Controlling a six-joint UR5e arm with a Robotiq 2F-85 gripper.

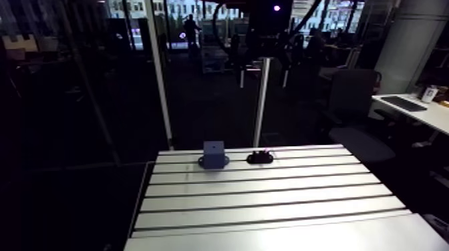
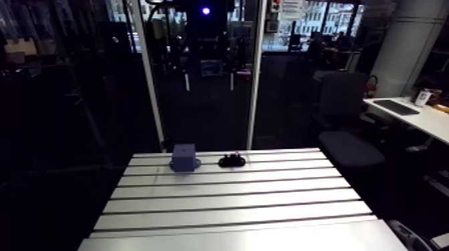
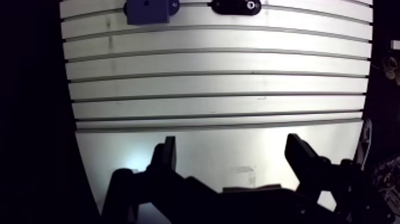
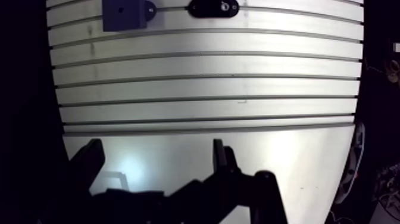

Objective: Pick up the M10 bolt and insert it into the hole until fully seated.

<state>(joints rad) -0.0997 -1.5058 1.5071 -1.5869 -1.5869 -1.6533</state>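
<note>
A blue block with a small hole in its face stands at the far edge of the slotted table. Beside it lies a black oval holder, and in the wrist view a small shiny round part shows in this holder, likely the bolt's head. My gripper hangs over the near end of the table, far from the block. Its two dark fingers stand wide apart with nothing between them.
Several long slots run across the table between the gripper and the two objects. A white upright pole rises just behind the black holder. The table's left edge drops off into darkness.
</note>
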